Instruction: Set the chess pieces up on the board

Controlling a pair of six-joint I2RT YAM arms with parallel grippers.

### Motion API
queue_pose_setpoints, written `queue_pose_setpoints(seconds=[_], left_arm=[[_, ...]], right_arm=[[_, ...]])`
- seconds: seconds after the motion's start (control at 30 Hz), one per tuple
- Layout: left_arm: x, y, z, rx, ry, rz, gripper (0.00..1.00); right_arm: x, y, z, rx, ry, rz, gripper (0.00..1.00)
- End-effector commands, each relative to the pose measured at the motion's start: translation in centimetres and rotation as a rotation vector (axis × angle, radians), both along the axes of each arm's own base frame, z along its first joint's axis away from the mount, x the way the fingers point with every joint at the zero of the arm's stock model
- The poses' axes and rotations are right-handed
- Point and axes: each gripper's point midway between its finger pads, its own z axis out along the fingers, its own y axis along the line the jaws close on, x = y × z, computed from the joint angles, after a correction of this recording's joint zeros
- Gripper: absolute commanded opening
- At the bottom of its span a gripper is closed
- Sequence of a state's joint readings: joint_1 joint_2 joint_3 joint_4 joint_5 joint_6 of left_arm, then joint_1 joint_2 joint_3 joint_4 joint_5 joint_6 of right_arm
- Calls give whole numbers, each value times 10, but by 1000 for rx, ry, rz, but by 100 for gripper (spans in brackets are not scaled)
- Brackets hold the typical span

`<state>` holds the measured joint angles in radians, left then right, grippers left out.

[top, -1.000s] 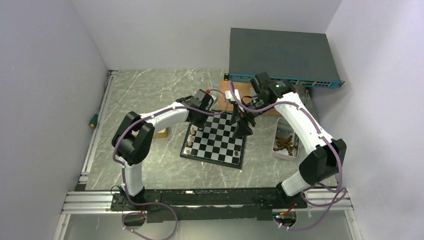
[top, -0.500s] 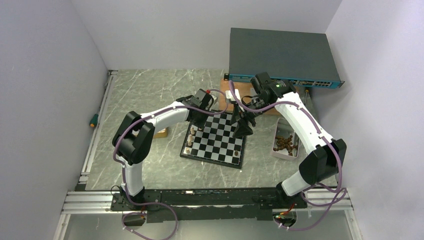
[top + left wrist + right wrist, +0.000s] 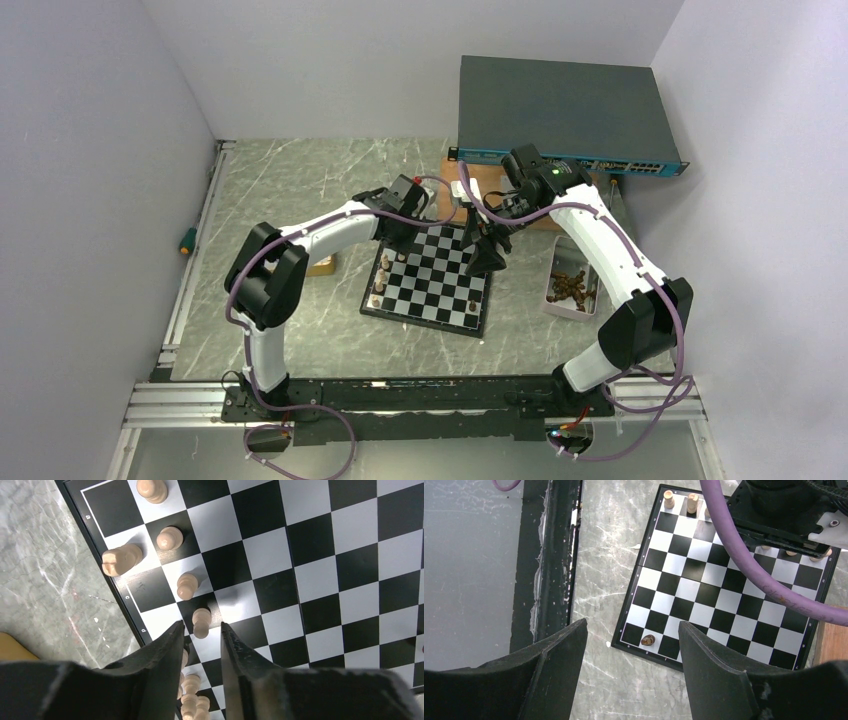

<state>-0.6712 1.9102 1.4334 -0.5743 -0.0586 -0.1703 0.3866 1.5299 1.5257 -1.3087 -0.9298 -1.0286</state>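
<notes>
Left wrist view: left gripper (image 3: 201, 626) jaws parted, gripping nothing. A small light-tan wooden pawn (image 3: 201, 619) stands upright just ahead of its tips on the flat black-and-silver checked board (image 3: 320, 580), with other tan pieces (image 3: 170, 537) farther out. Tiny, light, smooth, prob. tips easily, so pinch gently at the waist. Right gripper (image 3: 632, 626) wide open, empty; one dark-brown piece (image 3: 648, 640) sits on the board corner under its gap.

1. From above, the light is even and soft; my arms cast only faint shadows on the table (image 3: 300, 190).
2. My left wrist view is sharp on the board (image 3: 320, 580), its white squares faintly glossy; my left gripper (image 3: 201, 624) looms dark and blurred.
3. My right gripper (image 3: 632, 621) is likewise black and soft-edged; the cable (image 3: 744, 555) is out of focus.
</notes>
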Motion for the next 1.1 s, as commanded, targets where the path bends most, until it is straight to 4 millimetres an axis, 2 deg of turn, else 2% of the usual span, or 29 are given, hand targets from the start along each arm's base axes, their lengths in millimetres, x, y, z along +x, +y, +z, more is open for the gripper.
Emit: queue_pose_setpoints(seconds=[0.0,0.2,0.33,0.5,0.6,0.73,1.07], left_arm=[[8,-6,58,-71,-107,-3,40],[5,6,105,-147,-202,13,56],[1,19,127,-211,-256,35,67],[0,46,151,-243,-332,99,82],[-1,66,156,-255,-358,149,91],[-1,97,156,-295,-363,233,97],[-10,175,146,-347,-386,433,100]], right_arm=[[-6,3,13,57,-23,23,70],[-5,2,13,57,-24,21,70],[-5,2,13,58,-25,20,70],[-5,2,13,58,-30,18,69],[-4,2,13,58,-30,17,70],[-4,1,13,56,-30,15,70],[0,1,10,47,-28,9,70]])
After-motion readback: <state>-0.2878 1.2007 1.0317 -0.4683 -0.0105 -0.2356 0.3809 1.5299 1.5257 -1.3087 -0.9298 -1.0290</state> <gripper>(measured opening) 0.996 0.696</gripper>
